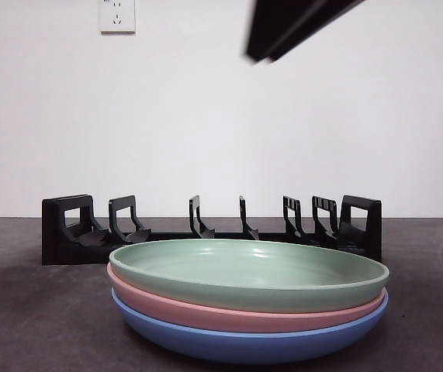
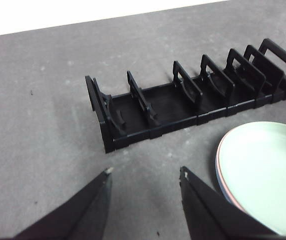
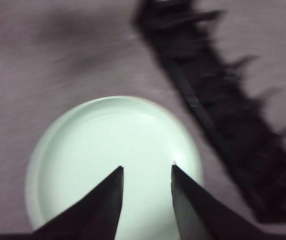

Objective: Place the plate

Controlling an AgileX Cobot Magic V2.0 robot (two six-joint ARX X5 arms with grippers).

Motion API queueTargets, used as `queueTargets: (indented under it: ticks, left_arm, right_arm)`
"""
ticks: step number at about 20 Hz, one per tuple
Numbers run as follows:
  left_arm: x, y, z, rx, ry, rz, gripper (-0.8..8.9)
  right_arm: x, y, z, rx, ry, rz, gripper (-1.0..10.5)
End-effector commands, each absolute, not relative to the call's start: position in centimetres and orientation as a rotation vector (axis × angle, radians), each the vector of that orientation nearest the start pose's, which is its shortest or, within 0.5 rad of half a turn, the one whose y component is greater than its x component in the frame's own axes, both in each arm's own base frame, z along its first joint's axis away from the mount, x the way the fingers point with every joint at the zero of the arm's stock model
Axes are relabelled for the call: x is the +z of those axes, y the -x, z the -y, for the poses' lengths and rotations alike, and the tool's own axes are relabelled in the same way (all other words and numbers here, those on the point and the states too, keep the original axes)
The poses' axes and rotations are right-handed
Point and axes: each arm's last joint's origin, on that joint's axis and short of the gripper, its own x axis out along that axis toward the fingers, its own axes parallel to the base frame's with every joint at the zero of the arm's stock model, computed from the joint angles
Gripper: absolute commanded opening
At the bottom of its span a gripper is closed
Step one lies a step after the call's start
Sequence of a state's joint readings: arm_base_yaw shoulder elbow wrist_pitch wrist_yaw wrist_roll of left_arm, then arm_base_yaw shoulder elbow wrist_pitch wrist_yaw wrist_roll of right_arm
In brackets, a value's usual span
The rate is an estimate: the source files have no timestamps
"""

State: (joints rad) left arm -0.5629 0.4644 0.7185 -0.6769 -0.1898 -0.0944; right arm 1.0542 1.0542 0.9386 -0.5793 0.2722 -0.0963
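Three plates are stacked on the dark table: a green plate (image 1: 248, 271) on top, a pink plate (image 1: 205, 310) under it, a blue plate (image 1: 244, 341) at the bottom. A black slotted plate rack (image 1: 205, 229) stands behind the stack. My right gripper (image 3: 147, 169) is open and empty, high above the green plate (image 3: 112, 150); its picture is blurred. In the front view its dark tip (image 1: 271, 43) shows at the top. My left gripper (image 2: 145, 172) is open and empty above bare table, beside the rack (image 2: 193, 100) and the green plate (image 2: 268, 170).
A white wall rises behind the table. Wall sockets (image 1: 117, 15) sit at its top left and top right. Grey table (image 2: 37, 125) surrounds the rack.
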Motion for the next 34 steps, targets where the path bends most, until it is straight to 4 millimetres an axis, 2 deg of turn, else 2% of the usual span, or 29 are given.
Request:
queueTargets:
  ticks: [1, 5, 9, 13, 15, 16, 29, 31, 32, 34]
  left_arm:
    - [30.8, -8.4, 4.7, -0.349, -0.043, -0.367, 2.19]
    - [31.4, -8.6, 4.8, -0.354, -0.019, -0.304, 2.19]
    - [32.3, -9.0, 5.1, -0.363, -0.017, -0.21, 2.19]
    - [32.5, -10.0, 5.6, -0.365, -0.034, -0.183, 2.19]
    - [32.4, -10.0, 5.7, -0.363, -0.021, -0.196, 2.01]
    - [32.4, -10.0, 5.7, -0.364, -0.022, -0.196, -0.08]
    - [32.8, -9.7, 5.5, -0.37, -0.034, -0.155, 0.07]
    - [32.7, -9.4, 5.2, -0.367, -0.139, -0.117, 0.08]
    - [32.1, -9.2, 4.8, -0.348, -0.159, -0.107, 0.08]
    - [29.5, -9.1, 3.7, -0.265, -0.15, -0.123, 0.08]
  right_arm:
    - [30.7, -12.5, -16.7, 0.688, 0.475, -0.502, 1.5]
    - [30.5, -14.8, -14.0, 0.547, 0.465, -0.482, 1.5]
    - [30.0, -18.3, -10.5, 0.435, 0.428, -0.44, 1.5]
    - [30.4, -19.8, -7.9, 0.295, 0.377, -0.419, 1.5]
    - [30.3, -19.9, -7.5, 0.274, 0.36, -0.429, 1.5]
    - [30.3, -19.9, -7.5, 0.272, 0.355, -0.429, 0.3]
    - [30.8, -20.1, -7.5, 0.267, 0.344, -0.377, 0.2]
    - [30.8, -20.1, -7.5, 0.267, 0.344, -0.377, 0.2]
    - [30.8, -20.1, -7.5, 0.267, 0.344, -0.377, 0.2]
    - [30.8, -20.1, -7.5, 0.267, 0.344, -0.377, 0.2]
